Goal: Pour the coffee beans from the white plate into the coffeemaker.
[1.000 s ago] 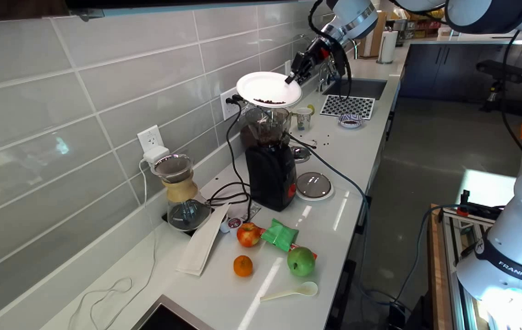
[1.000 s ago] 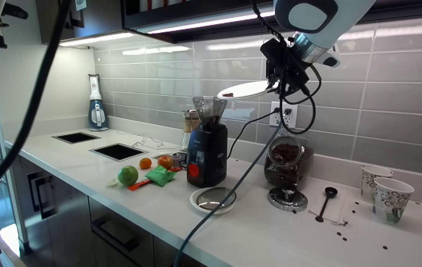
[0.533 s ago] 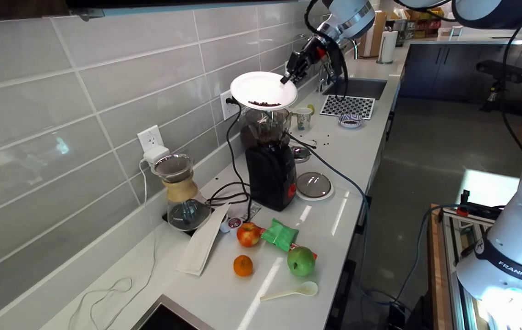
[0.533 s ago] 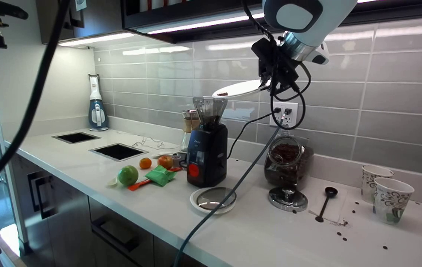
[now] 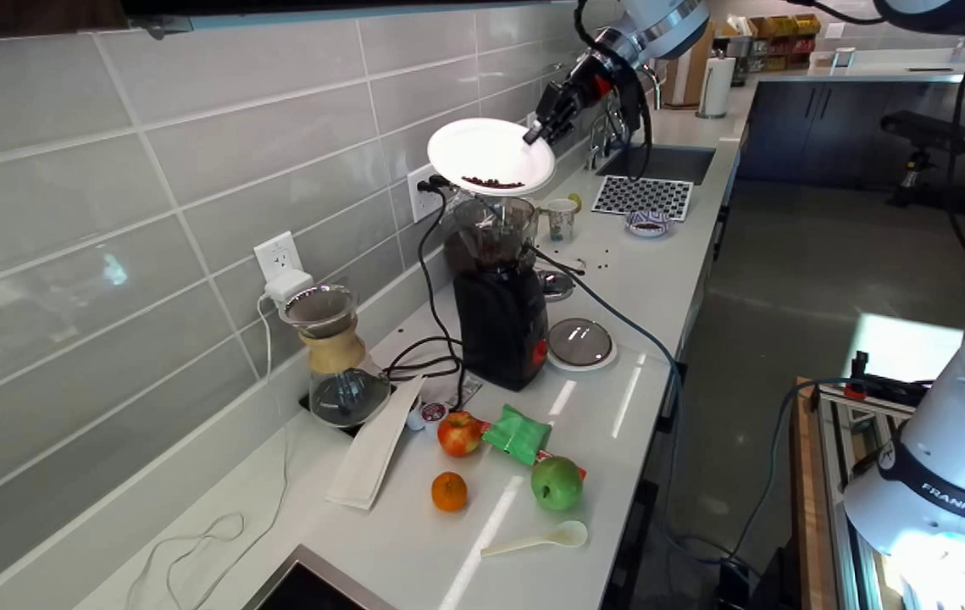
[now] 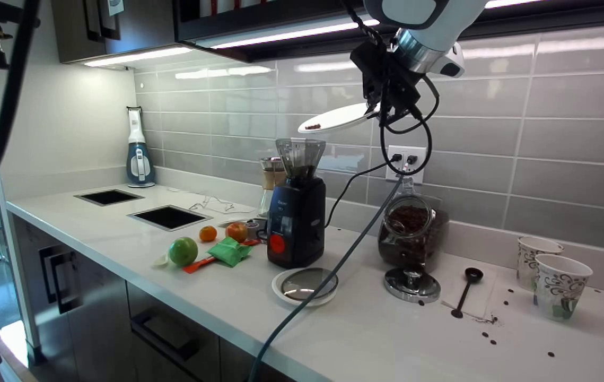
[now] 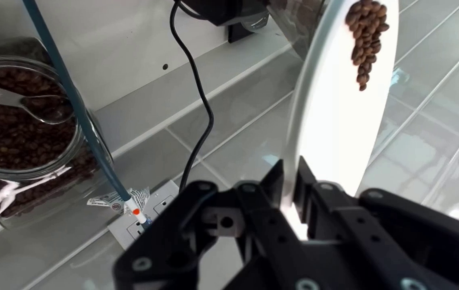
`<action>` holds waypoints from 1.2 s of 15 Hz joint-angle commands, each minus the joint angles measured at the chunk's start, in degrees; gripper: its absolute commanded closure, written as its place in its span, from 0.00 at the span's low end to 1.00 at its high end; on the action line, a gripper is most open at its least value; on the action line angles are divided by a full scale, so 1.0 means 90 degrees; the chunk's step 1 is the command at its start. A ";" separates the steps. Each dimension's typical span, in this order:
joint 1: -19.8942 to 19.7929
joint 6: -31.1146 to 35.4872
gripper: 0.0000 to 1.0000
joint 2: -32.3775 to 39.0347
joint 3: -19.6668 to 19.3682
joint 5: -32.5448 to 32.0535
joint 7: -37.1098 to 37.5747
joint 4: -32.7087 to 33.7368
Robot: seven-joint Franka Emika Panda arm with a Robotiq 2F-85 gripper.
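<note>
Tilted in the air, the white plate (image 5: 486, 148) carries a small pile of coffee beans (image 7: 366, 38) along its lower edge. My gripper (image 7: 291, 161) is shut on the opposite rim, one finger on each side of it. The black coffeemaker (image 6: 296, 223) stands upright on the counter, with a clear hopper (image 6: 300, 156) on top and a red spot in front. In both exterior views the plate's beaned edge sits slightly higher than the hopper's mouth. Part of the hopper shows beside the plate in the wrist view. I cannot tell whether the beans are directly over it.
A tilted jar of beans (image 6: 408, 239) stands beside the coffeemaker, with a blue cable (image 6: 344, 257) passing in front. The tiled wall (image 6: 572, 143) runs close behind. A glass carafe (image 5: 334, 356), apple (image 5: 459, 433), orange (image 5: 449, 491) and paper cups (image 6: 561, 286) share the counter.
My gripper and the plate have shifted left in the exterior view facing the wall, then risen a little. The plate leans slightly more. The beans are still on it, and the grip is unchanged.
</note>
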 commanded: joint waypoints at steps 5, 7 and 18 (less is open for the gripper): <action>0.0419 0.0916 0.98 -0.0636 -0.0182 0.0282 -0.0853 -0.1008; 0.0496 0.1109 0.98 -0.0723 -0.0187 0.0327 -0.1006 -0.1149; 0.0833 0.1830 0.98 -0.1234 -0.0206 0.0578 -0.1695 -0.1785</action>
